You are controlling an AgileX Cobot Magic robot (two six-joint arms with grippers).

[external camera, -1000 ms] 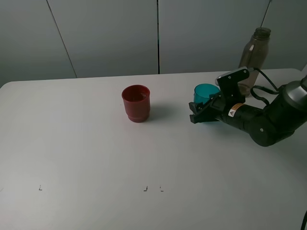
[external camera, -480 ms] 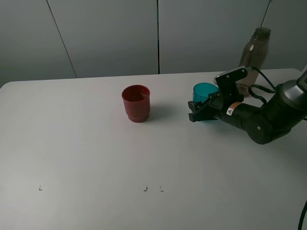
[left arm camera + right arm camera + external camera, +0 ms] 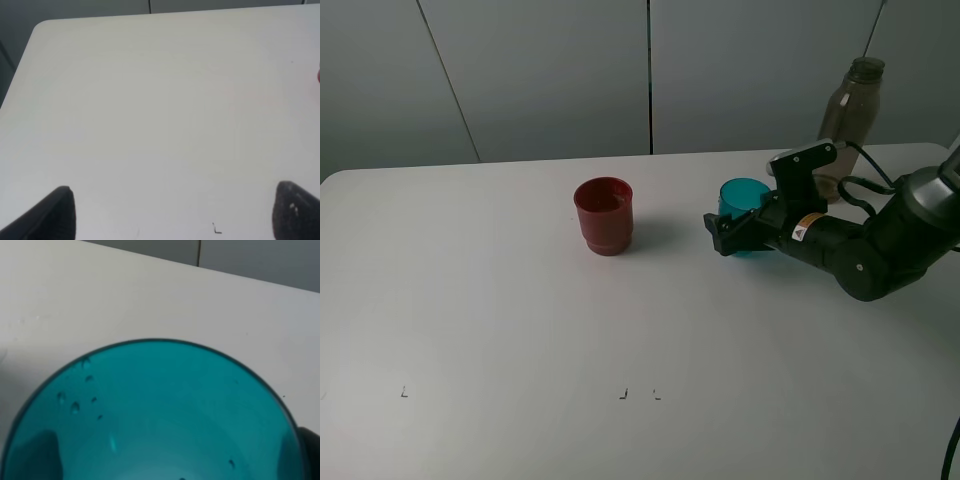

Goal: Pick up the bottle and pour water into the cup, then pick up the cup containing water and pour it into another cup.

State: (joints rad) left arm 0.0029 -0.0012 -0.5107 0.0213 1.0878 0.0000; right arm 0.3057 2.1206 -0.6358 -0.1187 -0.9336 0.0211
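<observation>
- The right arm reaches in low from the right edge of the table, its forearm nearly level and pointing left.
- The right gripper sits around the teal cup, with the jaws on either side of its lower part; they have let go of the cup.
- The cup stands upright on the table, and droplets cling to its inner wall.
- The red cup stands upright well to the left of the teal one.
- The bottle stands behind the arm at the far right; its base is hidden.
- The left gripper shows only two dark fingertips, spread wide over bare table with nothing between them.
</observation>
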